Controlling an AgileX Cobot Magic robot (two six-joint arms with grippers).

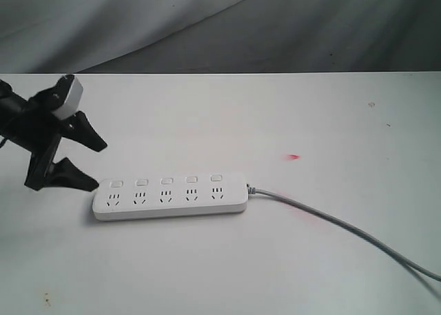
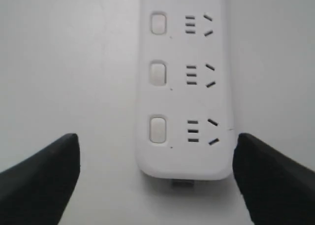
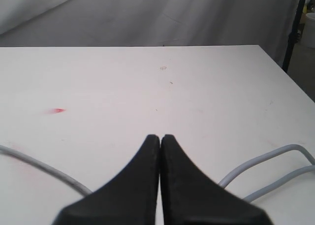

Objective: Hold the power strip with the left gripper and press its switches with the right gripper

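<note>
The long white power strip (image 1: 171, 196) lies flat on the white table, its grey cord (image 1: 344, 227) running off to the right. Five square switches (image 1: 166, 181) line its far side, one above each socket group. My left gripper (image 1: 96, 165) hangs open just off the strip's left end, one pointed finger (image 1: 86, 134) behind it and the other by the corner, touching nothing. In the left wrist view the strip's end (image 2: 184, 151) sits between the spread fingers (image 2: 44, 171), with three switches (image 2: 157, 130) showing. My right gripper (image 3: 161, 138) is shut and empty over bare table; it does not show in the exterior view.
A small red mark (image 1: 294, 156) lies on the table behind the strip. Grey cord loops (image 3: 268, 166) run beside my right gripper. The table's right edge (image 3: 290, 77) is near, and grey cloth (image 1: 220, 25) hangs behind the table.
</note>
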